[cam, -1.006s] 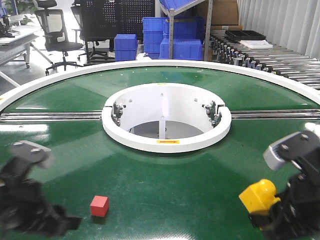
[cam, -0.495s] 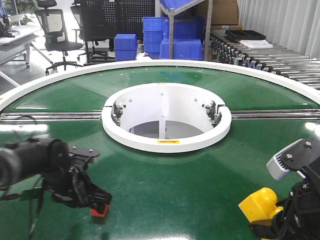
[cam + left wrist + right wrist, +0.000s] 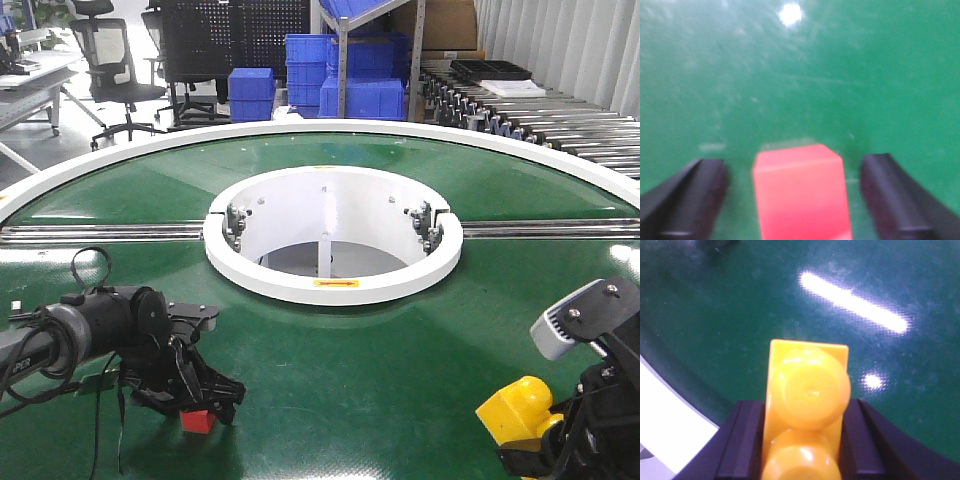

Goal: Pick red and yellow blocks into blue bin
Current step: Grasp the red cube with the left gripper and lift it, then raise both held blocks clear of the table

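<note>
The red cube [image 3: 198, 420] lies on the green round table at the front left. My left gripper [image 3: 196, 404] is down over it, open, one finger on each side with gaps; in the left wrist view the red cube [image 3: 800, 192] sits between the black fingers [image 3: 687, 195]. My right gripper [image 3: 535, 440] at the front right is shut on the yellow studded brick [image 3: 518, 407], held above the table; in the right wrist view the brick [image 3: 807, 410] is clamped between the pads [image 3: 747, 440]. The wide blue bin is out of view.
A white ring [image 3: 332, 285] surrounds the hole in the middle of the green table [image 3: 400, 380]. A metal rail [image 3: 100, 233] crosses the table. Blue crates [image 3: 360, 98], chairs and a roller conveyor [image 3: 540, 125] stand beyond the table's far rim.
My left arm has swung in from the front left corner and come down over the red cube. My right gripper has kept hold of the yellow brick and stayed at about the same height.
</note>
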### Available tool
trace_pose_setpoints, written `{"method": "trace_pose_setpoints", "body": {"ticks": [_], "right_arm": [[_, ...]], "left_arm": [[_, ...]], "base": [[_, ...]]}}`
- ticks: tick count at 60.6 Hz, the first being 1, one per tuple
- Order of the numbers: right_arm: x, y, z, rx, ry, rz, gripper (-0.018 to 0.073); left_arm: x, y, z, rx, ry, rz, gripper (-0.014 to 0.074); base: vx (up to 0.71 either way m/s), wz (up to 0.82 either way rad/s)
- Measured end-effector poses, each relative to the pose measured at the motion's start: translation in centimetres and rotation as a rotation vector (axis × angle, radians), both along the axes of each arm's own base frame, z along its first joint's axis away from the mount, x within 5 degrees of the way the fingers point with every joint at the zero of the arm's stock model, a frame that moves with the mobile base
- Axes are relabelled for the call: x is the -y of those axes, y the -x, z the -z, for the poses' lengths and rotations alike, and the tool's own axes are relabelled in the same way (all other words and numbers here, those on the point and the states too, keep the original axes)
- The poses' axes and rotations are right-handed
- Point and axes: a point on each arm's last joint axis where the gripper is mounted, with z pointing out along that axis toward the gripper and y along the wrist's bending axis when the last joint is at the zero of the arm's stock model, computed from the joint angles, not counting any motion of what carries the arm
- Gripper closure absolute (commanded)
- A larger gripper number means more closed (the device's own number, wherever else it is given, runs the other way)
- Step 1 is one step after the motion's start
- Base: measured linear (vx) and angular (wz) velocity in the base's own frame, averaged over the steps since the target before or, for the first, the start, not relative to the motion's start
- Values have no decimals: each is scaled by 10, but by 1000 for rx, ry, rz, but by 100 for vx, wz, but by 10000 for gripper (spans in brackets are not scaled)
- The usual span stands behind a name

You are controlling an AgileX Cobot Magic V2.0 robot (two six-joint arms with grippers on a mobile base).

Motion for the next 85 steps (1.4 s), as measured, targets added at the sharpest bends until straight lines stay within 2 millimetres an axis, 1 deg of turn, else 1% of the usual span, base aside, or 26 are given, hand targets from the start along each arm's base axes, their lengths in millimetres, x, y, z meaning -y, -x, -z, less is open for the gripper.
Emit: {"method": "trace_pose_setpoints", "body": {"ticks": [10, 14, 21, 25, 28, 33, 41, 42, 45, 47, 48, 52, 58, 59, 65, 70, 74, 77, 83, 85], "right_arm": [[0, 0, 0, 1, 0, 0, 234], [0, 0, 0, 1, 0, 0, 234], [0, 0, 0, 1, 0, 0, 234], [0, 0, 0, 1, 0, 0, 234], [0, 0, 0, 1, 0, 0, 234], [0, 0, 0, 1, 0, 0, 234], [0, 0, 0, 1, -1, 1, 234], [0, 0, 0, 1, -1, 1, 234], [0, 0, 0, 1, -1, 1, 234], [0, 0, 0, 1, -1, 1, 234], [0, 0, 0, 1, -1, 1, 234], [0, 0, 0, 1, -1, 1, 234], [0, 0, 0, 1, -1, 1, 234], [0, 0, 0, 2, -1, 2, 234], [0, 0, 0, 3, -1, 2, 234], [0, 0, 0, 3, -1, 2, 234], [0, 0, 0, 3, -1, 2, 234], [0, 0, 0, 2, -1, 2, 234], [0, 0, 0, 2, -1, 2, 234], [0, 0, 0, 2, -1, 2, 234]], "left_arm": [[0, 0, -1, -1, 1, 0, 227], [0, 0, -3, -10, 2, 2, 277], [1, 0, -9, -20, -1, 9, 331], [0, 2, -18, -16, -9, 15, 343], [-2, 4, -27, -7, -15, 20, 346], [-4, 11, -51, 20, -19, 28, 346], [-8, 31, -104, 112, -2, 35, 346], [-9, 36, -114, 131, 3, 36, 346], [-12, 50, -133, 176, 11, 40, 346], [-13, 57, -141, 200, 15, 42, 346], [-15, 64, -148, 219, 18, 46, 346], [-19, 87, -166, 271, 24, 61, 346], [-25, 118, -182, 331, 31, 76, 346], [-27, 127, -184, 338, 32, 78, 346], [-36, 158, -191, 375, 39, 82, 346], [-45, 189, -193, 410, 47, 78, 346], [-51, 208, -193, 434, 52, 76, 346], [-56, 227, -192, 454, 56, 74, 346], [-65, 256, -192, 493, 66, 72, 346], [-68, 265, -189, 495, 66, 72, 346]], "base": [[0, 0], [0, 0], [0, 0], [0, 0], [0, 0], [0, 0], [0, 0], [0, 0], [0, 0], [0, 0], [0, 0], [0, 0], [0, 0], [0, 0], [0, 0], [0, 0], [0, 0], [0, 0], [0, 0], [0, 0]]}}
